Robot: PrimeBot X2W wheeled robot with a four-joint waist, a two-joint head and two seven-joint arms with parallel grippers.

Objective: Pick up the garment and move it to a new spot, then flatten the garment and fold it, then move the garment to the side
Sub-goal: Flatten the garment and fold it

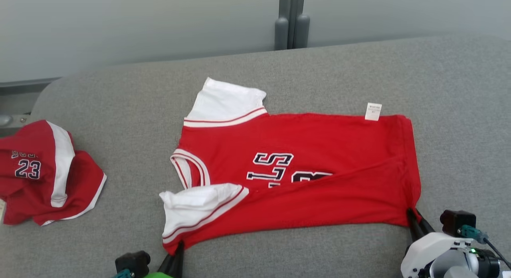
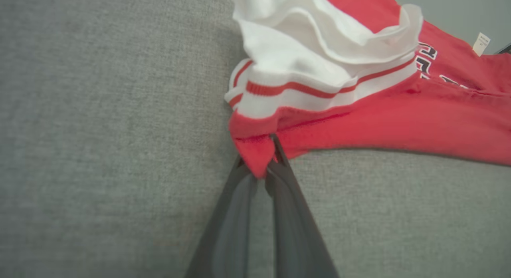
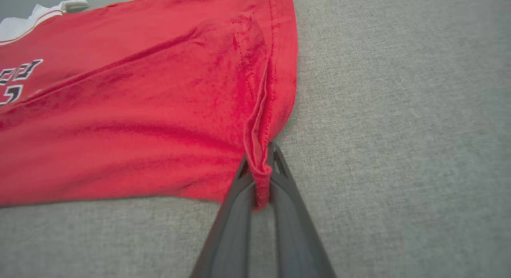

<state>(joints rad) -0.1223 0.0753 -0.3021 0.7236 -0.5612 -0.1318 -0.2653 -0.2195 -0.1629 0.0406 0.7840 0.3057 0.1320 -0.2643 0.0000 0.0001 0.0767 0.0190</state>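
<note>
In the head view, the red jersey (image 1: pixel 303 150) lay spread sideways near the middle of the grey cushion (image 1: pixel 119 102), collar end to the left and hem to the right, with its near long edge folded up over part of the lettering. A white label (image 1: pixel 373 111) stuck out at the far edge near the hem. The left gripper (image 1: pixel 178 246) was closed on the near corner below the white sleeve (image 1: pixel 195 208), and the right gripper (image 1: pixel 411 215) was closed on the near hem corner. A second red jersey (image 1: pixel 44 172), numbered 23, sat crumpled well apart at the cushion's left end. In the left wrist view, the two dark fingers (image 2: pixel 295 230) pinched a small tab of red fabric between their tips, just below the striped cuff of the rumpled white sleeve. The rest of the jersey ran off to the right over the cushion. In the right wrist view, that arm's fingers (image 3: pixel 231 230) clamped a narrow fold of the stitched hem between their tips. The red cloth spread away to the left with a crease across it, and bare cushion lay to the right.
</note>
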